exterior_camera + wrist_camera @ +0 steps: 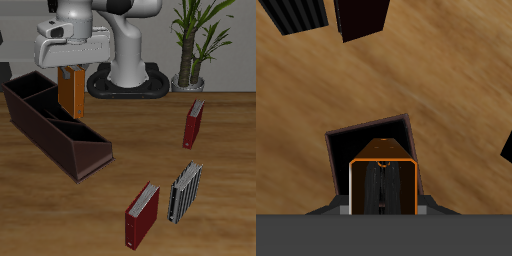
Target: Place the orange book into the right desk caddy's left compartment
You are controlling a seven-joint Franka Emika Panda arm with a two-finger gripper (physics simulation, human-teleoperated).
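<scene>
My gripper is shut on the orange book and holds it upright by its top edge. The book hangs over the right desk caddy, a long dark maroon box with inner dividers. In the wrist view the orange book sits between my fingers, gripper, seen edge-on. Below it is a dark open compartment at one end of the caddy. The book's lower end looks level with or just above the caddy's rim; I cannot tell whether it touches.
A dark red book stands farther back beside the plant pot. Another dark red book and the grey striped book stand near the table's front edge. The robot base is behind the caddy.
</scene>
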